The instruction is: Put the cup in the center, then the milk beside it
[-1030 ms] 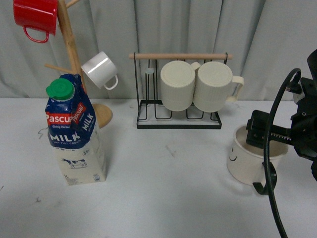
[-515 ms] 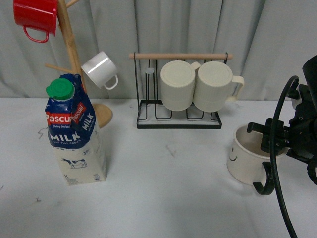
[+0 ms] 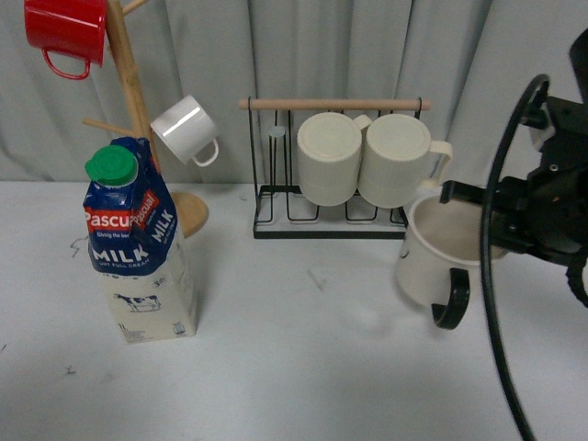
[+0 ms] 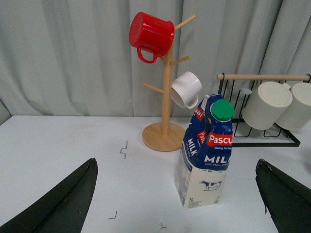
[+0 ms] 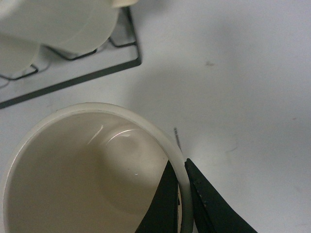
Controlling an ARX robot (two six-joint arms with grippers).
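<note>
Cup (image 3: 427, 262) tilted, clear of tabletop (image 3: 303, 367), 3 o'clock in front view. Right gripper (image 5: 183, 190) pinches its rim. Milk (image 3: 138, 248) upright, 9 o'clock. Left gripper (image 4: 176, 164) spread wide.

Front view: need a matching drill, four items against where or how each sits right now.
Items:
1. cup
2. milk
3. red mug
4. white mug

States:
a. hung on a lower branch of the wooden stand
b. tilted, gripped at the rim by the right end effector
c. upright on the table
d. hung at the top of the wooden stand

Pairs: 1-b, 2-c, 3-d, 4-a
</note>
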